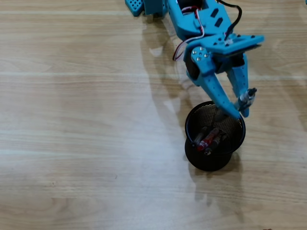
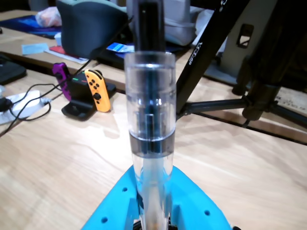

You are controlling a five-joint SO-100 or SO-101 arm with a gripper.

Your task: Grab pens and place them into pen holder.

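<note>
The black wire-mesh pen holder (image 1: pixel 213 163) stands on the wooden table in the overhead view. A red pen (image 1: pixel 210 138) and other pens (image 1: pixel 199 139) lean inside it. My blue gripper (image 1: pixel 241 108) hangs over the cup's far right rim, shut on a clear pen (image 1: pixel 246 97) whose end sticks out beside the fingertips. In the wrist view that clear pen with the black cap (image 2: pixel 149 143) fills the middle, rising upright from between the blue jaws of the gripper (image 2: pixel 153 196). The cup is out of sight in the wrist view.
The arm's base (image 1: pixel 144 7) sits at the top edge of the overhead view. In the wrist view a black tripod (image 2: pixel 211 103) stands behind the pen, with game controllers on a dock (image 2: pixel 88 91) and cables (image 2: pixel 24 103) at the left.
</note>
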